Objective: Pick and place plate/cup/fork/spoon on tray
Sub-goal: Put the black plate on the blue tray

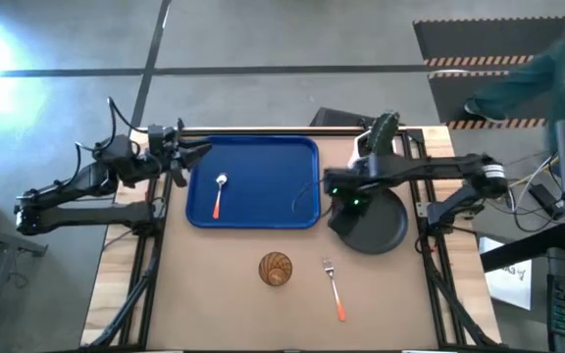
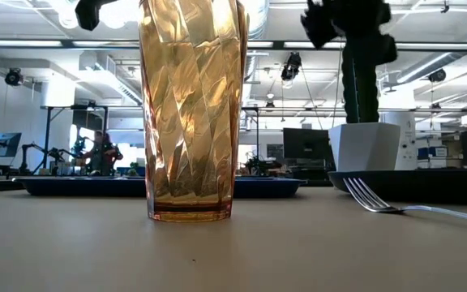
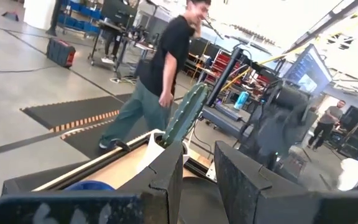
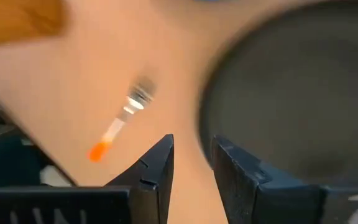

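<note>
The blue tray (image 1: 263, 157) lies at the table's far middle with the spoon (image 1: 219, 194) flat on it. The amber cup (image 1: 276, 268) stands upright on the table nearer the front; the low view shows it close up (image 2: 191, 105). The fork (image 1: 333, 287) lies flat to its right. The black plate (image 1: 381, 230) rests on the table right of the tray. My right gripper (image 1: 336, 188) hovers over the plate's left edge (image 4: 229, 81), open and empty. My left gripper (image 1: 202, 149) hangs at the tray's far left corner, open and empty.
A white pot with a green cactus (image 1: 376, 137) stands at the far edge behind the plate, close to my right arm. A person (image 1: 557, 69) walks on the floor beyond the table's far right. Bare table shows at the near left.
</note>
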{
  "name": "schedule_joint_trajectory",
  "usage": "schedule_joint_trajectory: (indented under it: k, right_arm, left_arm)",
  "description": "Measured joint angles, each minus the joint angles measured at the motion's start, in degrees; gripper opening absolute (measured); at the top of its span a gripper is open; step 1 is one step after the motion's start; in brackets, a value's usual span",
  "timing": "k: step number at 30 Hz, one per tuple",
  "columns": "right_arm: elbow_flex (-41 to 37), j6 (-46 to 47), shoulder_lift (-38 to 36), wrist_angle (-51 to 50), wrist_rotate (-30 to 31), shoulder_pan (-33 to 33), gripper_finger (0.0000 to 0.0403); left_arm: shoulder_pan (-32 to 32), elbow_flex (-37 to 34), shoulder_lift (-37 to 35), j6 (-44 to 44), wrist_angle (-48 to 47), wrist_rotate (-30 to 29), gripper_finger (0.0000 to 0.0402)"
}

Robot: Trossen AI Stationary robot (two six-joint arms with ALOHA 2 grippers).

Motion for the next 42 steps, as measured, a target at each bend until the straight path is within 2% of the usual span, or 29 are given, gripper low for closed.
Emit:
schedule_joint_trajectory:
  k: [5,11,18,25,40,42]
  right_arm:
    - [-1.8,2.0,4.4,-4.7,1.4,1.9,0.0098]
    - [-4.5,3.3,7.4,-3.7,1.4,3.0,0.0098]
    - [-6.6,3.4,8.8,4.9,1.3,3.0,0.0098]
    - [-8.8,7.3,8.7,11.2,1.3,3.0,0.0098]
    - [-15.1,11.0,8.9,18.8,1.0,3.1,0.0098]
    - [-15.4,11.1,8.9,19.7,-0.6,3.1,0.0095]
  left_arm:
    - [0.0,0.0,-0.2,0.3,-1.1,1.1,0.0074]
    - [0.0,-0.4,-0.1,0.3,-2.6,1.7,0.0074]
    - [0.0,-0.4,-0.1,0.3,-3.0,2.4,0.0074]
    - [0.0,-0.4,-0.5,1.4,-3.1,2.9,0.0074]
    - [0.0,-0.4,-1.7,1.8,-4.4,4.9,0.0074]
    - [0.0,-0.4,-1.8,1.8,-4.4,4.9,0.0074]
